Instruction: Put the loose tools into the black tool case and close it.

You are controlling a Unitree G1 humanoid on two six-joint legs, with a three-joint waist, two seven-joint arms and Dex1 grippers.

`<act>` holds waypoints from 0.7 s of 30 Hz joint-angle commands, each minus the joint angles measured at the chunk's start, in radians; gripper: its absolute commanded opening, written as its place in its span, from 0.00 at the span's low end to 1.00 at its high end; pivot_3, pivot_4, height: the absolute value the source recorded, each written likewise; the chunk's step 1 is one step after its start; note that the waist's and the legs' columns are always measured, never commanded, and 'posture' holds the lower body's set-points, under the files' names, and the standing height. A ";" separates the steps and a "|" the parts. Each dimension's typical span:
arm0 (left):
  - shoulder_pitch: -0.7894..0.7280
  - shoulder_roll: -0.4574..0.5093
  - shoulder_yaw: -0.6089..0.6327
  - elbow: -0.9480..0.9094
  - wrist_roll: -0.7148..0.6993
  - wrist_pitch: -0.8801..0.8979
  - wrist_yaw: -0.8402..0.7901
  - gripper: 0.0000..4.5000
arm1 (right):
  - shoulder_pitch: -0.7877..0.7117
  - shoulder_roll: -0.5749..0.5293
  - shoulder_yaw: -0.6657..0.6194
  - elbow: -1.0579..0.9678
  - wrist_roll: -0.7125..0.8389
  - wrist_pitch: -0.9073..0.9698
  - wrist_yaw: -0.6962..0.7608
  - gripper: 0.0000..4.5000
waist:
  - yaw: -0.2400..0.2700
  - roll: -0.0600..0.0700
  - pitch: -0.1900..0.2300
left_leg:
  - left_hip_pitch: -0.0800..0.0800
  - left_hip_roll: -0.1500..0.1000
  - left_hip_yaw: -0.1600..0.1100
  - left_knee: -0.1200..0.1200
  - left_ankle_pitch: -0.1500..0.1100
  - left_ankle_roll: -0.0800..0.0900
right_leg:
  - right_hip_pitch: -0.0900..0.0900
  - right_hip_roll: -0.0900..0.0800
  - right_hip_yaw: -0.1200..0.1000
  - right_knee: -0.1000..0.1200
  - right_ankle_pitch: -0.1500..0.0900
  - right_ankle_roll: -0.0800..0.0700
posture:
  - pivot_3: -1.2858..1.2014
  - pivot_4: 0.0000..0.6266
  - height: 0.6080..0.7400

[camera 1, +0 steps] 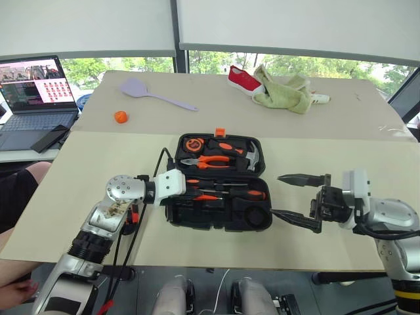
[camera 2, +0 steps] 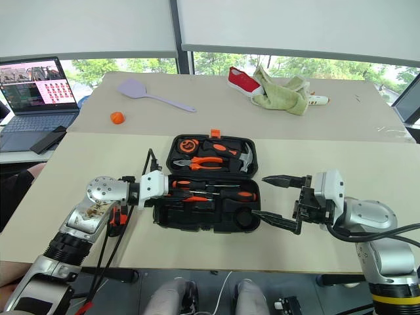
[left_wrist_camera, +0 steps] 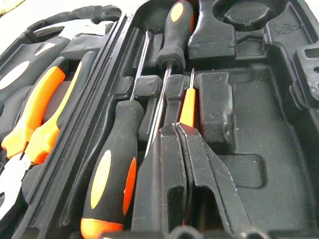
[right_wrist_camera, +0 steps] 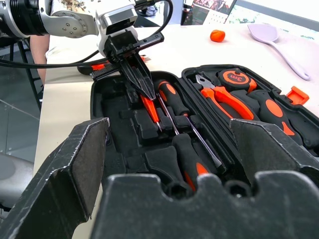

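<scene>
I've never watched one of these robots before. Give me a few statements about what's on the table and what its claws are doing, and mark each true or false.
1. The black tool case lies shut on the table. False: it lies open, tools showing in both halves.
2. The left gripper is shut on the slim orange tester screwdriver inside the case. True.
3. The right gripper has its fingers spread wide and holds nothing. True.
4. The lilac spatula lies inside the case. False: it lies on the far table, near a small orange ball.
5. A laptop stands open at the robot's left. True.
</scene>
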 commanded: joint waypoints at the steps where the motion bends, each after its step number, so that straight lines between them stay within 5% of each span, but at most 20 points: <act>1: -0.010 -0.007 -0.012 0.036 0.035 0.011 0.034 0.02 | -0.013 0.004 -0.005 -0.022 0.002 -0.012 -0.010 1.00 | 0.000 0.000 0.000 | 0.001 0.000 0.000 0.000 0.000 0.000 | 0.001 0.000 0.000 0.000 0.000 0.000 | 0.52 0.24 1.00; 11: -0.005 -0.042 -0.012 0.061 0.037 -0.020 0.071 0.02 | -0.013 0.006 0.001 -0.031 0.004 -0.011 -0.021 1.00 | 0.000 0.000 0.000 | 0.006 0.000 0.000 0.000 -0.002 0.003 | 0.006 0.000 0.000 -0.001 0.000 0.000 | 0.52 0.24 1.00; 21: 0.033 -0.032 0.073 -0.011 -0.137 -0.118 -0.027 0.02 | -0.001 0.002 -0.003 -0.041 0.008 -0.007 -0.032 1.00 | 0.000 0.000 0.000 | 0.006 0.001 0.000 0.000 -0.002 0.003 | 0.006 -0.001 0.000 -0.001 0.000 0.000 | 0.52 0.24 1.00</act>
